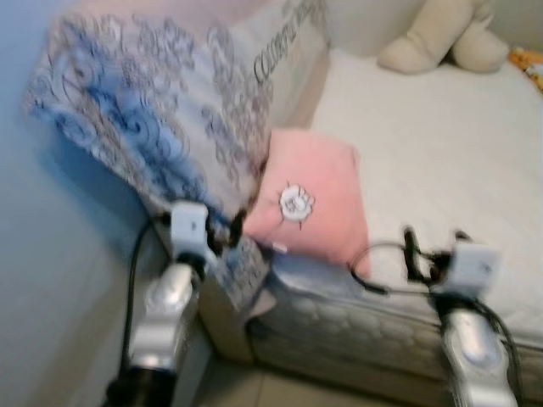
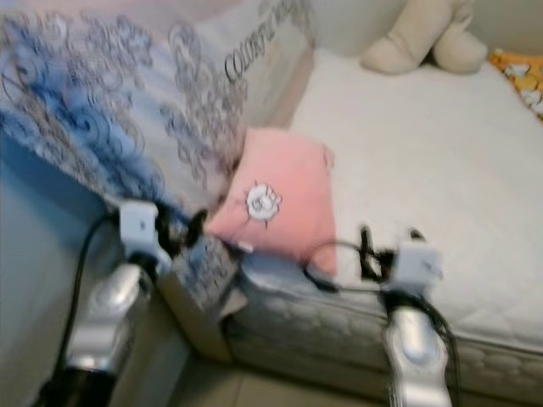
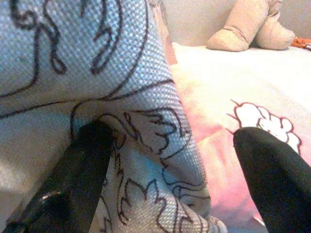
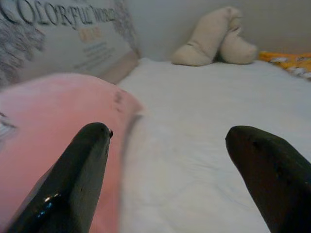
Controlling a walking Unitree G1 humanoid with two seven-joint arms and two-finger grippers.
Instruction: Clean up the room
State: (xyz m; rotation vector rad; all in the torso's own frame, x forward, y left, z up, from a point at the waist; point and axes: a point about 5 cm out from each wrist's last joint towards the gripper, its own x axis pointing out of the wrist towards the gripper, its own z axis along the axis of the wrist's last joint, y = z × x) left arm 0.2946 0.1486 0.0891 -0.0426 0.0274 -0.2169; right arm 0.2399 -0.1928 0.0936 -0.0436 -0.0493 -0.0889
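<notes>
A blue-and-grey patterned blanket (image 1: 153, 110) with printed lettering hangs over the bed's left side. A pink pillow (image 1: 318, 195) with a white sheep patch lies beside it on the white mattress (image 1: 441, 144). My left gripper (image 1: 225, 231) is at the blanket's lower edge. In the left wrist view its fingers stand wide apart, with a fold of blanket (image 3: 97, 58) bunched between them and the pillow (image 3: 218, 160) behind. My right gripper (image 1: 434, 237) is open over the mattress edge, just right of the pillow (image 4: 43, 126), holding nothing.
A beige plush toy (image 1: 441, 34) rests at the far end of the bed, with an orange printed item (image 1: 530, 64) at the far right. A pale blue wall (image 1: 51, 254) runs close on my left. Tiled floor (image 1: 254, 390) lies below the bed's corner.
</notes>
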